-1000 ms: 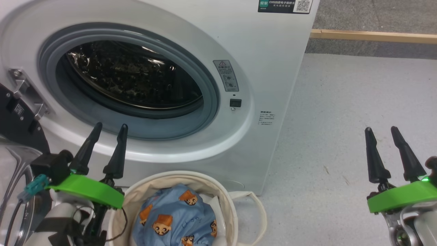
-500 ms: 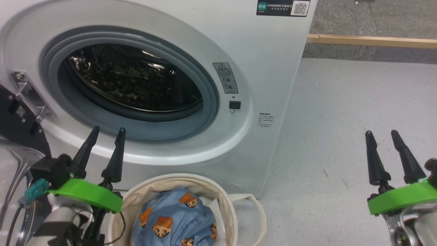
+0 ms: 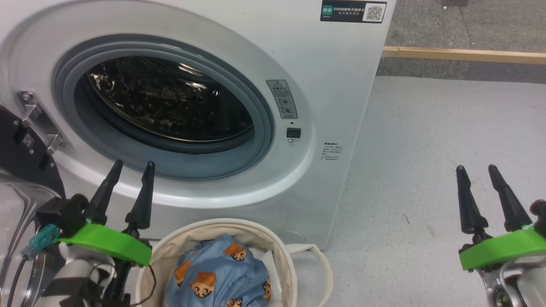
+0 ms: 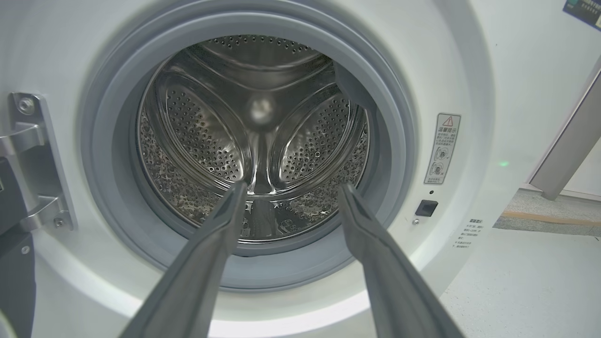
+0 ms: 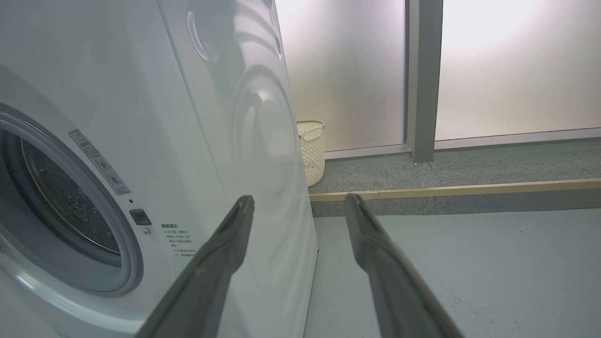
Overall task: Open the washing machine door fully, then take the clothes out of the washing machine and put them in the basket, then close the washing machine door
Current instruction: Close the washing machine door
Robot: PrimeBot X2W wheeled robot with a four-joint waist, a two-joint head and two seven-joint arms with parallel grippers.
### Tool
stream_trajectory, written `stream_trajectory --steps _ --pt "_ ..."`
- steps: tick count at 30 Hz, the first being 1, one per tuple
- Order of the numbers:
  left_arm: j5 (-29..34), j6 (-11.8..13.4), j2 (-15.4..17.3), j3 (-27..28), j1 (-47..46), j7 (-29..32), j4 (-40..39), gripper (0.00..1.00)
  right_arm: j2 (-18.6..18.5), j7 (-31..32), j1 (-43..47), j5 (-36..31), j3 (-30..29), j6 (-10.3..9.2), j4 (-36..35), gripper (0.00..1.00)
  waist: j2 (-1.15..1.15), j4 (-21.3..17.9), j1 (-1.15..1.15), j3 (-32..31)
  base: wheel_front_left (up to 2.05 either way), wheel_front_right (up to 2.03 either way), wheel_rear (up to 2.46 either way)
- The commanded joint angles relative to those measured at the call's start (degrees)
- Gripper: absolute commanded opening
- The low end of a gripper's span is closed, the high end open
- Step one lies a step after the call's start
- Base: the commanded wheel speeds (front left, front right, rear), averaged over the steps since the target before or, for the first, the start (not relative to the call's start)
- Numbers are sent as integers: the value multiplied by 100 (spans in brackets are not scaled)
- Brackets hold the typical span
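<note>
Head view: the washing machine (image 3: 332, 64) takes up the upper left, its top cut off by the frame. The door (image 3: 19, 157) hangs open at the left edge, with only a slice of black rim and glass showing. At bottom centre the basket (image 3: 222, 226) sits just in front of the washer, its lower half cropped. The clothes (image 3: 217, 273) lie bundled inside it, with something white beside them, perhaps a lining. The left gripper (image 3: 134, 163) at lower left and the right gripper (image 3: 475, 167) at lower right both have their fingers apart, holding nothing.

Left wrist view: the spread fingers (image 4: 202, 263) frame the steel drum (image 4: 211, 141), whose lowest part drops behind the grey seal (image 4: 112, 188).

Right wrist view: the parted fingers (image 5: 392, 281) point past the washer's side. A pale lattice bin (image 5: 313, 150) is half hidden behind it.
</note>
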Motion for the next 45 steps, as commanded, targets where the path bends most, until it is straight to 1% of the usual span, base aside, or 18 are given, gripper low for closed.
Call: stream_trajectory --steps 1,7,18,23,28,45 --pt "52 -33 150 295 -165 -69 -128 100 -185 -71 -6 8 66 31 -141 100 0 1 0 -2 -58 69 -12" --pt "34 -56 141 310 -159 -69 -90 100 -195 -71 -11 24 83 31 -125 100 0 -1 0 -21 -105 118 -13" --pt "44 -44 145 340 -158 -69 -110 100 -187 -71 -45 40 97 31 -143 100 0 49 0 36 -187 202 -15" --pt "62 -34 129 333 -129 -69 -97 100 -160 -71 -39 26 115 31 -143 100 0 97 0 15 -124 124 0" --pt "83 -30 121 318 -89 -69 -103 100 -150 -71 -10 26 126 31 -140 100 0 143 0 -45 -53 53 0" --pt "87 7 163 242 -55 -39 -147 100 -170 -71 -22 8 140 31 -185 100 0 341 0 -45 -1 1 0"
